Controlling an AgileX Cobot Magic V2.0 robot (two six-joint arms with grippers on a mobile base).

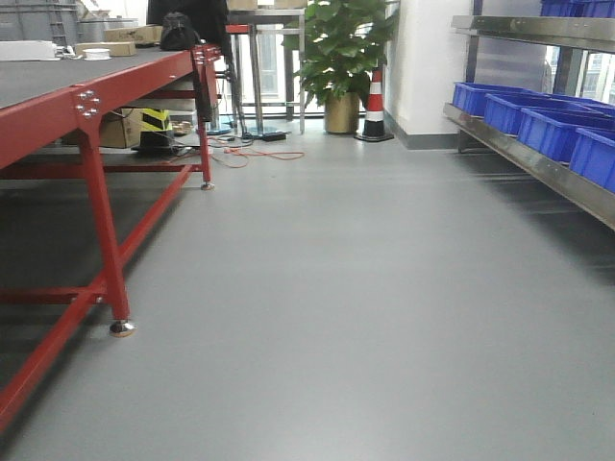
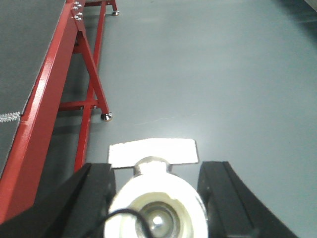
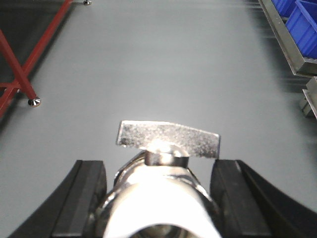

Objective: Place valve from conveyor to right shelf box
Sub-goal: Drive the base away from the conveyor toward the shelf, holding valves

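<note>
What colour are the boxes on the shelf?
The boxes are blue. The front view shows them best.

Overexposed: left-wrist valve (image 2: 156, 196), bottom cut off; right-wrist valve (image 3: 163, 191) likewise cropped, perhaps blurred.

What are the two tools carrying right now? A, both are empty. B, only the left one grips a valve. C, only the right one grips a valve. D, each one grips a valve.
D: the left tool clamps a pale valve and the right tool clamps a shiny metal valve, both above the floor.
</note>
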